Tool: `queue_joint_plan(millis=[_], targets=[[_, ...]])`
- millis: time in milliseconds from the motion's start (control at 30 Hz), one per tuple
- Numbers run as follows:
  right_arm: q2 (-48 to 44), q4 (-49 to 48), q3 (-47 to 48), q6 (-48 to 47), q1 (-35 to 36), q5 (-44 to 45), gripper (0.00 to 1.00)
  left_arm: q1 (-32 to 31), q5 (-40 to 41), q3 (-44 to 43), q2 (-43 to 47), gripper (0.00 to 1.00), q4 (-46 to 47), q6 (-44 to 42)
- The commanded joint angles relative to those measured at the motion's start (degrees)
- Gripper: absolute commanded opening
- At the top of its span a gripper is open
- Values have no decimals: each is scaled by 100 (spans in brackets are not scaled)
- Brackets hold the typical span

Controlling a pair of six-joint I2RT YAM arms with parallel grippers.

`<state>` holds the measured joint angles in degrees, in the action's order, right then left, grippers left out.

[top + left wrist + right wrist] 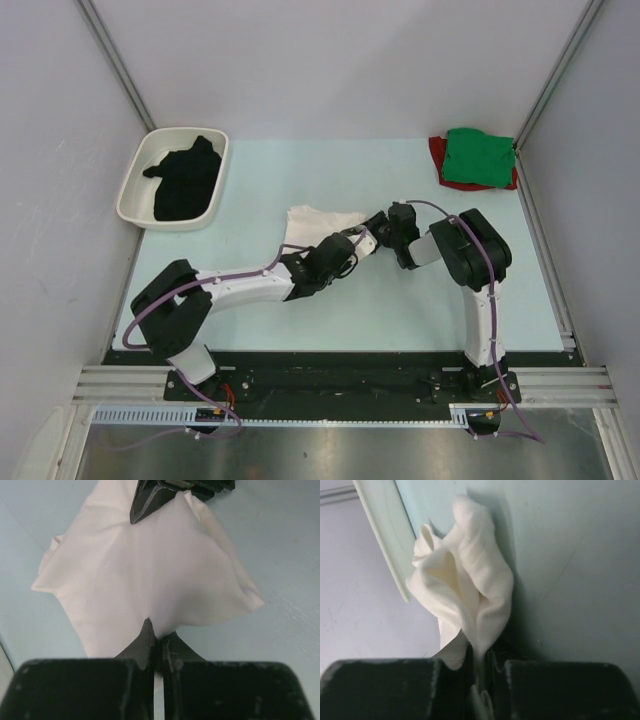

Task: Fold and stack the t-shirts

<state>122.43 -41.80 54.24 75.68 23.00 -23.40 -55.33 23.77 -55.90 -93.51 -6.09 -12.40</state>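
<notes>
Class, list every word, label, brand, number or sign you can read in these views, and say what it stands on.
No text can be read anywhere.
The white t-shirt, black t-shirt, green t-shirt, red t-shirt and tray are all plain, with no visible print or label.

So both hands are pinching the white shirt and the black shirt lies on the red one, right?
Not quite: the green shirt lies on the red one, as the top view shows. The black shirt is in the tray. The rest holds.
</notes>
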Motion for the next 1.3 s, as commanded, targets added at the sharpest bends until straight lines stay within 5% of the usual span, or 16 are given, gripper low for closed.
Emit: queue_joint_plan(millis=[0, 167, 267, 367, 400, 667, 1133, 1267], targets=[[140, 637, 314, -570, -59, 20, 0, -39, -12, 175, 527, 0, 345, 449], [-8, 1715, 1051, -1510, -410, 221, 0, -66, -232, 465, 747, 0, 450, 888], [-176, 2680, 1735, -2468, -560, 607, 0, -74, -302, 693, 799, 11, 582, 1126], [-79, 3456, 2300, -3155, -753, 758, 0, -74, -565, 843, 817, 53, 802, 1424], [-36, 3668, 2693, -3278, -928, 775, 0, -74, -679, 879, 817, 99, 854, 1503], [614, 5822, 5104, -4991, -1579, 1197, 0, -460, -1305, 1572, 1291, 100, 1478, 2505], [1423, 6210, 6994, -5212, -2449, 934, 0, -988, -1322, 1881, 1398, 100, 1654, 2796], [2020, 6772, 8372, -5274, -2573, 881, 0, -1006, -1410, 1881, 1336, 100, 1760, 2796]])
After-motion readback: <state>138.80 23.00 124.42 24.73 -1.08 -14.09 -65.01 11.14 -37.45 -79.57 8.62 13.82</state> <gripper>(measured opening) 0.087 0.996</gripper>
